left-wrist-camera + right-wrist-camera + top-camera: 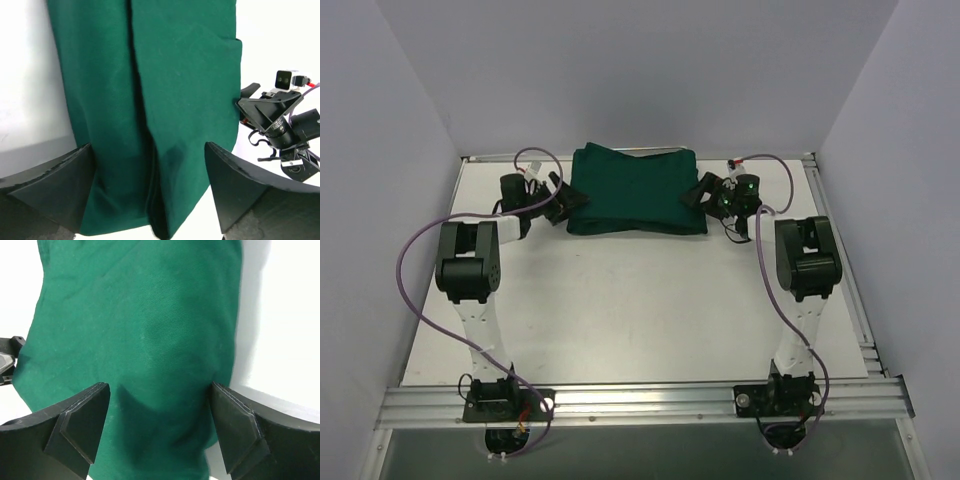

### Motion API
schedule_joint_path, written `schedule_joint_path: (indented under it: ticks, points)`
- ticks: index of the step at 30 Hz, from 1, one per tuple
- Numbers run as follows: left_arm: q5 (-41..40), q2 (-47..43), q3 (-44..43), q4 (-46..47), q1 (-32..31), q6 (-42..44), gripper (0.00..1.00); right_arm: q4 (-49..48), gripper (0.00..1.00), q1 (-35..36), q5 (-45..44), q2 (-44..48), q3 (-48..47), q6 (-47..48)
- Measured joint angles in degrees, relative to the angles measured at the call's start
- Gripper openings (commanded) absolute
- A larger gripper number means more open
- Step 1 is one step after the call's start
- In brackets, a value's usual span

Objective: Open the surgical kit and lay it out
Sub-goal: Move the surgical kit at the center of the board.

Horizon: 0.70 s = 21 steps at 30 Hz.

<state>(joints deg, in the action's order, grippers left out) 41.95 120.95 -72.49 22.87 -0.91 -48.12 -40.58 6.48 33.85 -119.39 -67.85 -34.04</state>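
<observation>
The surgical kit point(635, 190) lies as a folded dark green cloth bundle at the back middle of the white table; only its cloth shows. My left gripper point(565, 203) is at the bundle's left edge, open, with the cloth's corner point(165, 165) and a fold seam between its fingers point(70, 180). At the right edge my right gripper point(698, 192) is open too, and the green cloth point(145, 340) fills the gap between its fingers point(82, 425). In both wrist views each gripper straddles the cloth, left point(149, 150) and right point(160, 387), with jaws apart.
The right gripper's black body and camera point(277, 115) show across the bundle in the left wrist view. White walls point(380, 200) enclose the table on three sides. Aluminium rails point(640, 400) run along the near edge, and purple cables point(410, 290) loop beside both arms.
</observation>
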Motion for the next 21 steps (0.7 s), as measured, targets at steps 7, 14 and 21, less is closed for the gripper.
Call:
schedule_joint_path:
  ticks: [7,14,21]
  points:
    - [-1.8,2.7,-3.6,-3.0,-1.0,0.3,0.68,4.7,0.61,0.0,-1.4,-0.9,-3.1,1.9]
    - [-5.3,2.5,-4.4,-8.2,-1.5,2.8,0.47,6.1,0.43,0.0,-3.4,-1.0,-3.1,4.2]
    - [-10.5,-3.0,-0.5,-13.1,-4.0,6.8,0.33,6.5,0.3,0.3,-6.4,4.9,4.0,5.5]
